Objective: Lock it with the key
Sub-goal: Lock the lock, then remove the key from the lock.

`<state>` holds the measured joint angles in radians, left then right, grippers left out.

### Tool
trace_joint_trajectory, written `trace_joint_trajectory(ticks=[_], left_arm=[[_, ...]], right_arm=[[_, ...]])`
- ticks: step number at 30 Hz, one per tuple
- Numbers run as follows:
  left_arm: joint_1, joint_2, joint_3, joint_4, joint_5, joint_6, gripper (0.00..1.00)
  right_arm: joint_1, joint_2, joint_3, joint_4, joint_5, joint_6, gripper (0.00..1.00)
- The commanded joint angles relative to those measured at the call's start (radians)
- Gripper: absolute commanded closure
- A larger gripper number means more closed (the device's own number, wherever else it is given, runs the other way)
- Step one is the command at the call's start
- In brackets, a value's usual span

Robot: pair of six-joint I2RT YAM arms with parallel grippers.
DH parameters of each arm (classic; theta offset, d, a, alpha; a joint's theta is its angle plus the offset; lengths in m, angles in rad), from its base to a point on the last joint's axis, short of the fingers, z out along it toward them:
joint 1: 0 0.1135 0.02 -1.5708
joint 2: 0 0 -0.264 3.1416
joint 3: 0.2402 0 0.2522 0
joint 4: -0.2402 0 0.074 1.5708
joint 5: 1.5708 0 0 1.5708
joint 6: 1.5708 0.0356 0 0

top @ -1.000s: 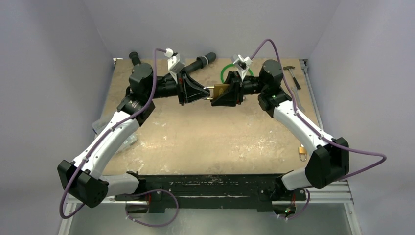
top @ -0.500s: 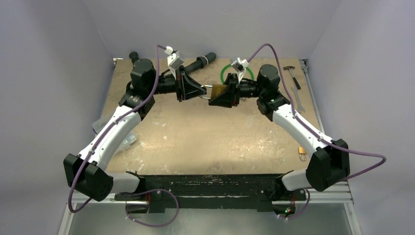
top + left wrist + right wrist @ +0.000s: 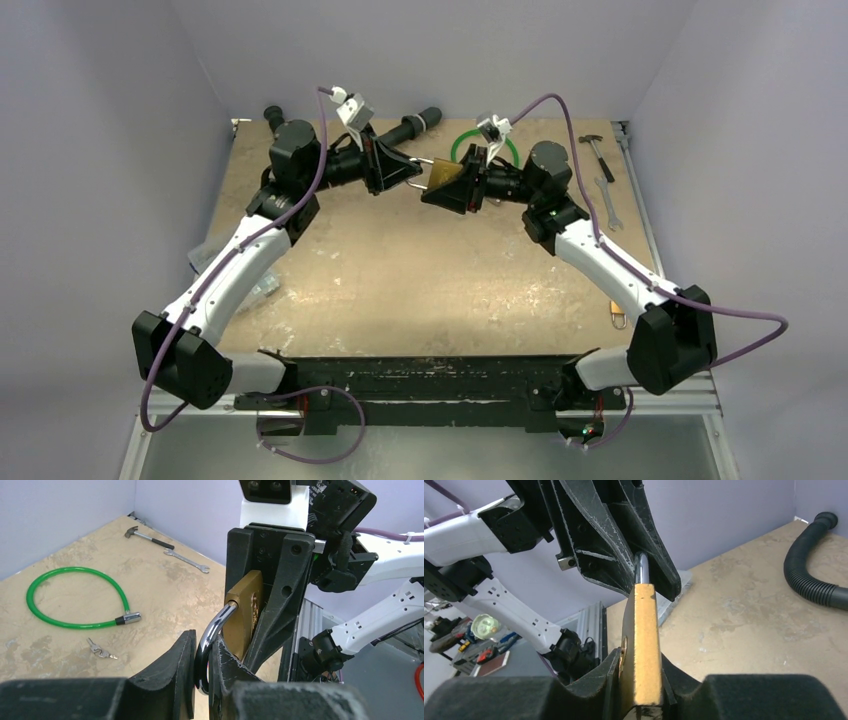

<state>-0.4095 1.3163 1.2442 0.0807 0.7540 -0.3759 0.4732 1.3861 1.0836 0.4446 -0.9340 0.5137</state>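
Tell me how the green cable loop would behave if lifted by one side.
The green cable loop, a thin tube lying flat in a ring, would probably sag rather than keep its shape. Its metal end would likely hang lowest. The glossy sheath may slip in a grip.

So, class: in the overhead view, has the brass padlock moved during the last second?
Yes. The padlock has shifted slightly up the picture, nearer the green cable loop, which lies unmoved on the table.
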Motion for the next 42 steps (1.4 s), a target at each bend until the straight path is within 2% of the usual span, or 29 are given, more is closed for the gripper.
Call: trace_joint_trajectory(ticks=[1,5,8,11,13,18,23,29,31,34,35,38,42], left_arm=[[-0.005,-0.014,0.008,0.161,-0.021,0.003,1.00],[-0.003,-0.027,0.027,0.106,0.032,0.068,1.00],[0.018,-0.038,0.037,0.085,0.076,0.086,1.00],[0.024,-0.034,0.078,0.011,0.133,0.145,1.00],[0.026,-0.034,0.095,-0.037,0.157,0.184,1.00],[0.026,-0.034,0.086,-0.041,0.182,0.182,1.00],[0.026,-0.027,0.081,0.003,0.183,0.146,1.00],[0.026,-0.030,0.080,0.014,0.191,0.119,1.00],[0.026,-0.034,0.081,0.009,0.186,0.118,1.00],[0.026,-0.035,0.083,0.006,0.182,0.117,1.00],[0.026,-0.035,0.083,0.007,0.180,0.115,1.00],[0.027,-0.035,0.085,0.008,0.179,0.114,1.00],[0.026,-0.031,0.086,0.010,0.188,0.114,1.00]], right_arm=[[0.038,-0.062,0.007,0.118,-0.071,-0.002,0.55],[0.007,-0.082,0.004,0.042,-0.094,-0.045,0.25],[-0.027,-0.098,0.009,-0.023,-0.119,-0.090,0.17],[-0.069,-0.111,0.018,-0.078,-0.155,-0.126,0.16],[-0.101,-0.121,0.032,-0.132,-0.171,-0.157,0.17],[-0.130,-0.123,0.084,-0.305,-0.239,-0.297,0.31],[-0.131,-0.125,0.091,-0.365,-0.257,-0.353,0.51],[-0.134,-0.119,0.091,-0.404,-0.261,-0.392,0.63],[-0.138,-0.115,0.097,-0.437,-0.269,-0.418,0.60],[-0.145,-0.113,0.103,-0.483,-0.278,-0.444,0.45],[-0.148,-0.113,0.104,-0.491,-0.278,-0.449,0.43],[-0.159,-0.109,0.102,-0.513,-0.279,-0.461,0.45],[-0.163,-0.104,0.105,-0.511,-0.285,-0.462,0.57]])
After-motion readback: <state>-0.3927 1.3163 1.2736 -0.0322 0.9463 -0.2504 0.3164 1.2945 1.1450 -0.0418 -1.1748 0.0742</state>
